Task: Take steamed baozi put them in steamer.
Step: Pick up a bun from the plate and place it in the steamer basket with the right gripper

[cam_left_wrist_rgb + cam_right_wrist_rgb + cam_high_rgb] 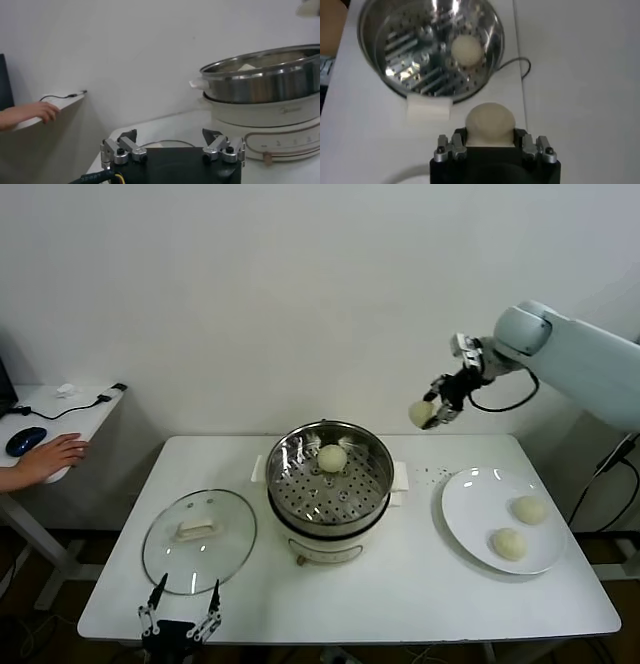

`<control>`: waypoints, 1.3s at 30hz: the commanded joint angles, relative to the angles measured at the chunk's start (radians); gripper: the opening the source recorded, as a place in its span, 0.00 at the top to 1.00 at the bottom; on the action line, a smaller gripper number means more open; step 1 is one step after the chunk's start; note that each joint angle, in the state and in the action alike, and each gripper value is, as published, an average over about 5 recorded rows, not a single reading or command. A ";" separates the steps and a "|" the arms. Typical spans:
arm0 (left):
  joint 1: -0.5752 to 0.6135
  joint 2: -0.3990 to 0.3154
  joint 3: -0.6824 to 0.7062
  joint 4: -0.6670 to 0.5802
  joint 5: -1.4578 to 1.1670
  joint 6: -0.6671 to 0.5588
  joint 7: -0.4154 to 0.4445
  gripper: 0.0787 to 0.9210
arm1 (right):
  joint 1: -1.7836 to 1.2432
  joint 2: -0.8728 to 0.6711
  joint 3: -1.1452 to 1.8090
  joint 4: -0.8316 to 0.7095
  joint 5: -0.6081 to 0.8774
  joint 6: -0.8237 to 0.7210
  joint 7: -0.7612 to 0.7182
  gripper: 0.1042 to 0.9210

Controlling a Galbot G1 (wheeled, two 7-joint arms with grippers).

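The steel steamer (372,462) stands mid-table on its white base, with one baozi (332,457) on its perforated tray. My right gripper (432,410) is shut on a second baozi (421,414) and holds it in the air, between the steamer and the white plate (460,514). In the right wrist view this baozi (489,123) sits between the jaws, with the steamer (380,70) and its baozi (467,50) below. Two more baozi (529,509) (508,543) lie on the plate. My left gripper (180,612) is open and empty at the table's front edge.
A glass lid with a white handle (198,539) lies flat left of the steamer, just behind my left gripper. A person's hand (48,456) rests on a side desk at far left, next to a mouse (24,440). The wall is close behind the table.
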 commanded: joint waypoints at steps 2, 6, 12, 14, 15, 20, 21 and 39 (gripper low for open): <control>-0.022 -0.001 0.017 -0.002 0.026 0.004 0.003 0.12 | 0.105 0.222 -0.128 0.099 0.235 -0.111 0.114 0.39; -0.032 -0.001 0.016 -0.007 0.011 0.010 0.003 0.12 | 0.062 0.284 -0.136 0.109 0.247 -0.132 0.163 0.39; -0.035 0.009 0.000 -0.012 -0.007 0.015 0.004 0.12 | -0.021 0.353 -0.146 0.094 0.246 -0.150 0.241 0.39; -0.033 0.012 -0.004 -0.011 -0.007 0.015 0.003 0.12 | -0.048 0.372 -0.153 0.085 0.244 -0.153 0.264 0.39; -0.033 0.013 -0.006 -0.011 -0.008 0.014 0.003 0.12 | -0.056 0.380 -0.158 0.082 0.246 -0.154 0.272 0.39; -0.033 0.019 -0.016 -0.005 -0.010 0.007 0.004 0.12 | -0.087 0.405 -0.194 0.075 0.256 -0.157 0.300 0.38; -0.034 0.019 -0.018 -0.005 -0.011 0.006 0.004 0.12 | -0.091 0.408 -0.201 0.074 0.257 -0.156 0.304 0.38; -0.031 0.025 -0.004 0.007 0.003 -0.001 0.000 0.12 | -0.132 0.409 -0.234 0.059 0.252 -0.158 0.348 0.38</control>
